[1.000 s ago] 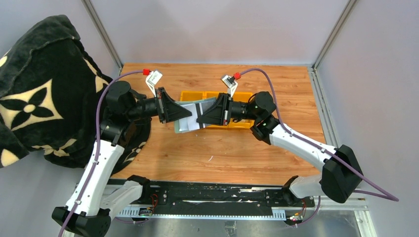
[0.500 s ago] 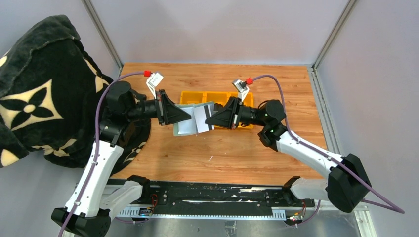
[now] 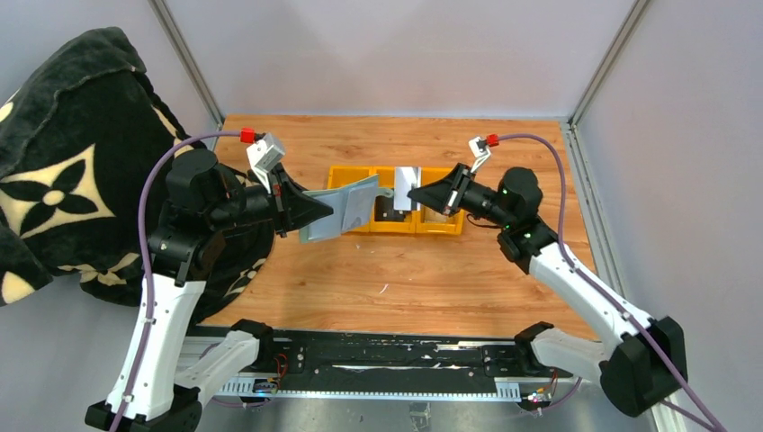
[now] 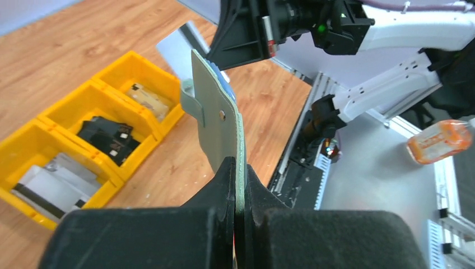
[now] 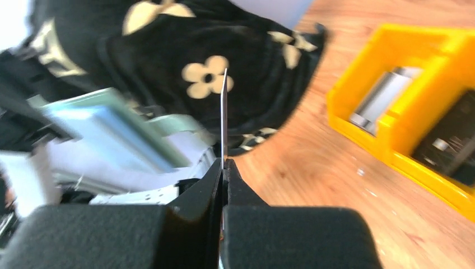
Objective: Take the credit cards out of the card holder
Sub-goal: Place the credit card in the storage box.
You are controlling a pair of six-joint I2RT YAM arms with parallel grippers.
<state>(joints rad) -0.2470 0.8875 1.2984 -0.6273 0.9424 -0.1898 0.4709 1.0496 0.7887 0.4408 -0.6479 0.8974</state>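
Note:
My left gripper is shut on the lower edge of the sage-green card holder. It holds the holder tilted in the air just left of the yellow tray, with the tab hanging out and a blue lining showing. My right gripper is shut on a pale grey credit card. The card is clear of the holder and held upright above the tray's middle. The holder shows blurred at the left of the right wrist view. I see no tan-gold card for certain.
The yellow three-compartment tray lies at the table's middle and holds flat grey pieces, black pieces and a tan piece. A black flower-patterned bag fills the left side.
My right gripper has pulled the pale card out of the holder and drawn back right over the tray. My left gripper has moved a little left and tilted the holder.

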